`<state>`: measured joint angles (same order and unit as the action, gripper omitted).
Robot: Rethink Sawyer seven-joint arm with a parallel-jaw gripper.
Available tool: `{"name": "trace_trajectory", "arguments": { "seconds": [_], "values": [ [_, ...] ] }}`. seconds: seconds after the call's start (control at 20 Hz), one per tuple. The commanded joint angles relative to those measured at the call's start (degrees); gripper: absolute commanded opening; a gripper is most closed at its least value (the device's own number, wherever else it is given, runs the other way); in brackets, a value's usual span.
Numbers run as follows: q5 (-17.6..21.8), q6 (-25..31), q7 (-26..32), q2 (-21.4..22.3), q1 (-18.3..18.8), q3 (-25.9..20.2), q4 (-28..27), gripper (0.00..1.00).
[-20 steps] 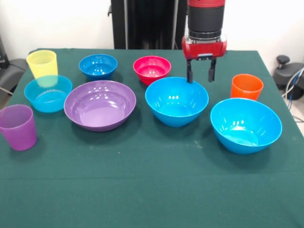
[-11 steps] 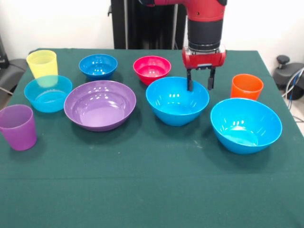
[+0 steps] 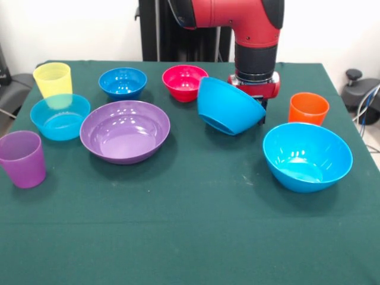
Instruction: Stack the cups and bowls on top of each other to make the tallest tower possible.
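front view: the red and black arm comes down from above, and its hand (image 3: 259,107) is grasping a blue bowl (image 3: 228,105) by the rim on the side nearest the hand. the fingers are mostly hidden behind the bowl wall, with only a dark tip showing at the bowl's right edge. this bowl is tipped steeply, its opening turned up and away toward the far right, its lower edge at or just above the green tabletop (image 3: 190,237); whether it touches the cloth cannot be told.

just left of the hand, beyond the tilted bowl, sits the small magenta bowl (image 3: 185,82), upright, close to the tilted bowl's rim. further left of that stands a small dark blue bowl (image 3: 123,82). to the right of the hand, apart from it, stands the orange cup (image 3: 308,108), upright. below and right of the hand, nearer the camera, rests a large blue bowl (image 3: 307,155), upright and slightly tilted toward the camera.

well left of the hand lies the wide purple bowl (image 3: 124,130), upright. beside it on the far left is a light blue bowl (image 3: 60,117), and just behind that the yellow cup (image 3: 53,80) stands upright, its base seen through the bowl's rim. the purple cup (image 3: 23,158) stands alone near the left edge.

nothing is stacked on anything.
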<state>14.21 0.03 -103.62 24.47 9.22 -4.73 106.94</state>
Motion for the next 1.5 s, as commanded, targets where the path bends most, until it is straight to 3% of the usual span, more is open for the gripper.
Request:
{"name": "trace_trajectory", "arguments": {
  "seconds": [0.05,0.65,1.05,1.5],
  "values": [
    [2.6,-4.1,-5.0,-6.7,-1.2,0.0,-5.9,1.00],
    [1.3,-1.1,-5.3,-2.7,-1.4,-0.5,-3.4,1.00],
    [0.7,-2.4,-6.6,-2.3,-3.2,1.0,-2.3,1.00],
    [-0.5,2.8,-6.1,3.4,-3.6,0.5,-1.0,1.00]
  ]
}}
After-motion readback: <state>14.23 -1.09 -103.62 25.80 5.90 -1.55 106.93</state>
